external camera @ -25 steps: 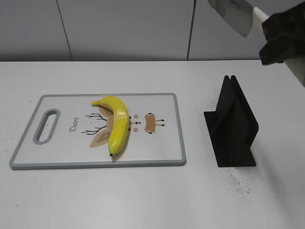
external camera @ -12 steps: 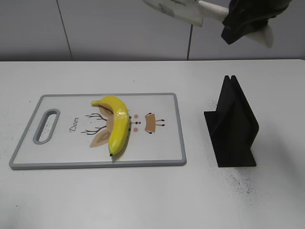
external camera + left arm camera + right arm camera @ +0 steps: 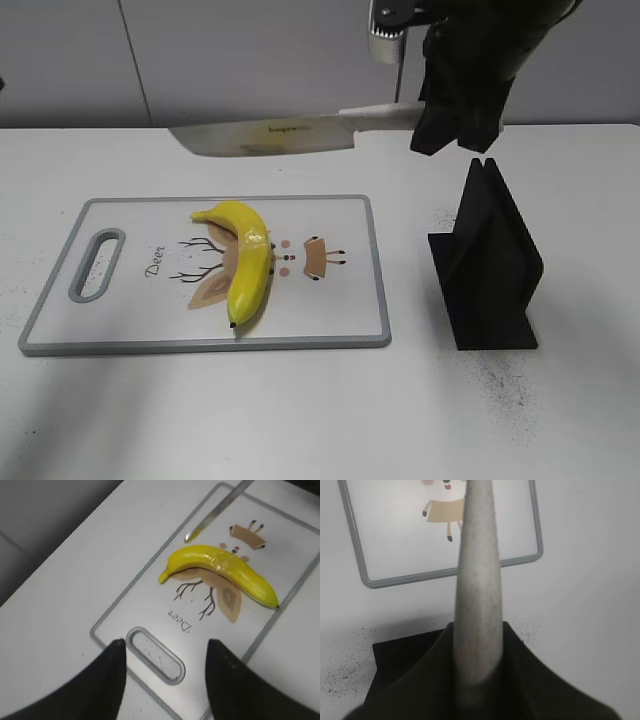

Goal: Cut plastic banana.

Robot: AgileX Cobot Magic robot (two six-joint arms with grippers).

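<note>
Currently a knife is held by its pale handle in the right gripper at upper centre of the exterior view, blade level and pointing left, well above the banana, which lies on the board at centre left with its long axis running toward the camera, roughly crosswise to the blade. From the left wrist view the blade tip is seen just beyond the banana's stem end, with the left gripper spread wide and empty near the board's handle slot. Only the handle, the board's corner and the black stand are shown in the right wrist view, not the banana.
</note>
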